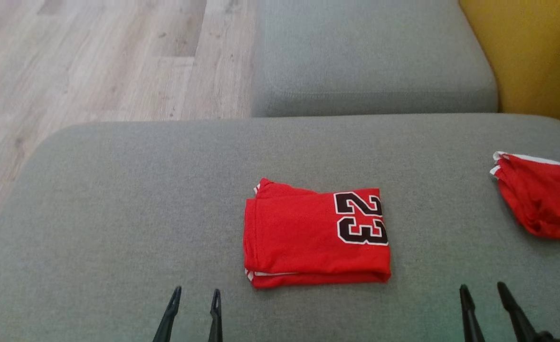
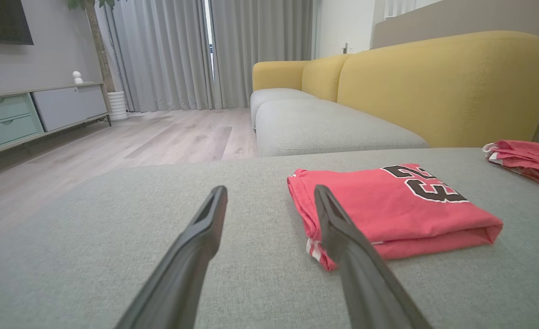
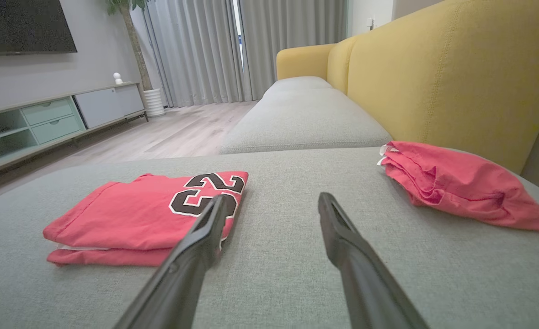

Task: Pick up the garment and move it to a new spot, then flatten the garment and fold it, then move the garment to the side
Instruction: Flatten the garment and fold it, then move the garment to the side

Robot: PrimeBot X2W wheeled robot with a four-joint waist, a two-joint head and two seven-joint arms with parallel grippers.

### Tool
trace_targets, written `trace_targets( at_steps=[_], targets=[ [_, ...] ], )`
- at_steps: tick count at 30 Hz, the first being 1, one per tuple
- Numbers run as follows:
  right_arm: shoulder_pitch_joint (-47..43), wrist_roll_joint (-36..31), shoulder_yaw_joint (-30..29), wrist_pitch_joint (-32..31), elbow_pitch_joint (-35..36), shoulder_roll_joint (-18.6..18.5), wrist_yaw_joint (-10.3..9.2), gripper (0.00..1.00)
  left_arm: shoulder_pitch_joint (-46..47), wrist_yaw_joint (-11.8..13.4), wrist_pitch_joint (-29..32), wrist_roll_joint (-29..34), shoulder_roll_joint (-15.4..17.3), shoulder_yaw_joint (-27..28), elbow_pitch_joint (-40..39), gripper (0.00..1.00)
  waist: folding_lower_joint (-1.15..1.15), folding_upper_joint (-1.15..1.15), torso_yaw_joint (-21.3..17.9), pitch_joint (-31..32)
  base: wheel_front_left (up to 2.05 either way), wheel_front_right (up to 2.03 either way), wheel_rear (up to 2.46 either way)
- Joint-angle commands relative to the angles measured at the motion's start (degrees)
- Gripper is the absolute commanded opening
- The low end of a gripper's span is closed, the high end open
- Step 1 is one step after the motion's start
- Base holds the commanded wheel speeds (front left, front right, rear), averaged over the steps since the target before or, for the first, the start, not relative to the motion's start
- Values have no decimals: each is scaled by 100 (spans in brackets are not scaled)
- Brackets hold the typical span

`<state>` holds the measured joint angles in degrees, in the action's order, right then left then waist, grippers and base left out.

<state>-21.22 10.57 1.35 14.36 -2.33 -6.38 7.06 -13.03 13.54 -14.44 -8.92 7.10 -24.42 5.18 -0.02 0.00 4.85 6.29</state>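
shirt (image 1: 315,237): folded, frame centre, likely awaiting move aside | left gripper (image 1: 197,290): wide, empty, lower left | right gripper (image 1: 482,286): wide, empty, lower right

Head looks steeply down, wrist views low, level, sharing garment (image 1: 315,237)

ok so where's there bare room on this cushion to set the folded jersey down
Widest bare patch: grey cushion left of the folded jersey, out to its edge by the wood floor. Also free: the strip behind it up to the next cushion, and the gap between it and the second red garment. Crowded: far right, where that garment lies.
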Motion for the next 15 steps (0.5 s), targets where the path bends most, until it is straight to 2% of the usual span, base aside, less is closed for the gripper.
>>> trace_targets(
  at_steps=[1,15],
  targets=[
    [161,-37,85,63,225,-64,43,100,166,-35,-56,49,-75,243,-165,100,2,0,-3,79,0,0,0],
    [49,-104,170,63,131,99,43,100,64,-265,-56,255,-148,493,45,100,2,0,35,187,0,0,0]
  ],
)
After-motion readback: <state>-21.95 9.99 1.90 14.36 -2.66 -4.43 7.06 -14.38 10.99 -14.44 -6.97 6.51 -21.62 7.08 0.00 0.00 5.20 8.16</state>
